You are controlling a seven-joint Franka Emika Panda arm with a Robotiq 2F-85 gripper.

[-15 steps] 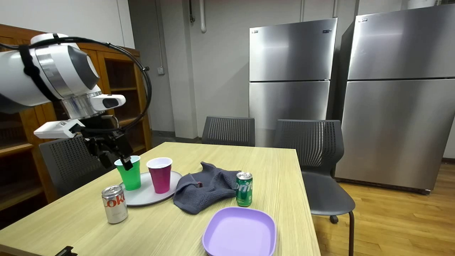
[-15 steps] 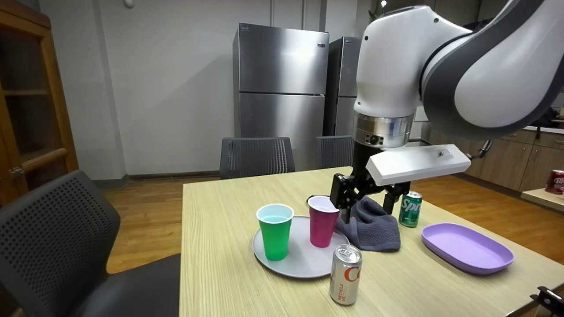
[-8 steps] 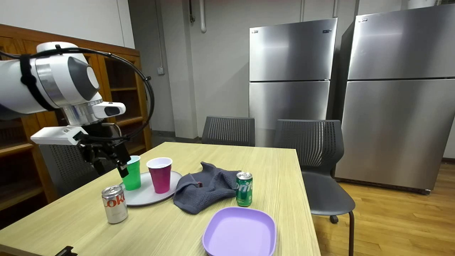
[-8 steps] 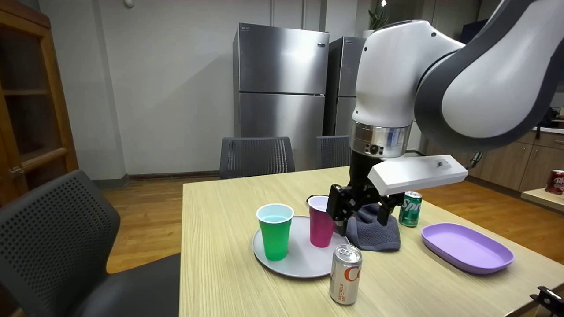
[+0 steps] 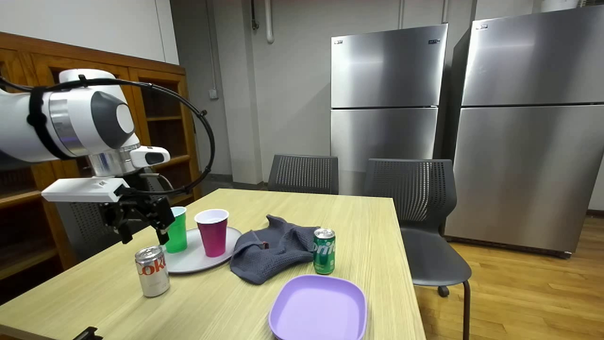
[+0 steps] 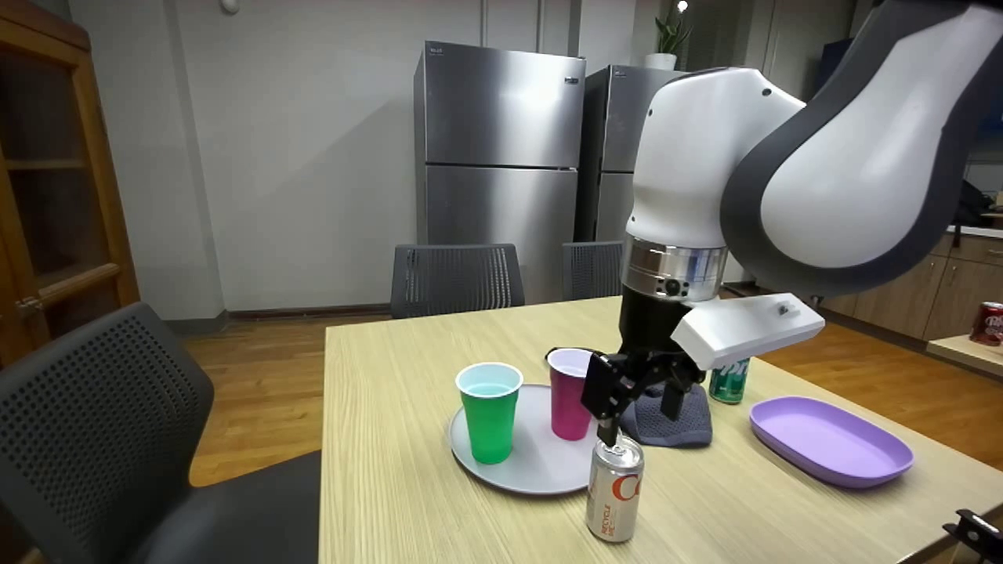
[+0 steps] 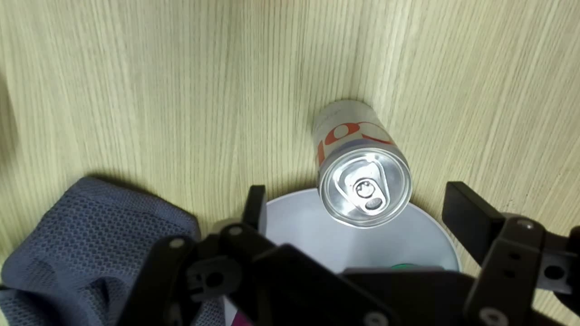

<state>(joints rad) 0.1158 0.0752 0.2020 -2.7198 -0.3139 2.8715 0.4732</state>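
A silver Coke can (image 5: 152,273) stands upright on the table in both exterior views. My gripper (image 6: 640,417) hangs just above the can, pointing down, its jaws wide apart with nothing between them. In the wrist view the can's shiny lid (image 7: 365,188) shows between the two spread fingers, touching neither. Behind the can lies a grey plate (image 6: 541,474) bearing a green cup (image 6: 490,423) and a magenta cup (image 5: 213,238). The gripper partly covers the green cup in an exterior view. In the wrist view, the gripper body hides most of both cups.
A dark grey cloth (image 5: 278,250) lies crumpled beside the plate. A green Sprite can (image 5: 324,252) stands by the cloth, and a purple tray (image 5: 318,307) sits near the table's edge. Chairs (image 5: 410,189) surround the table.
Over the last second the arm has come down, bringing the open gripper lower and closer to the Coke can's top. The objects on the table have stayed where they were.
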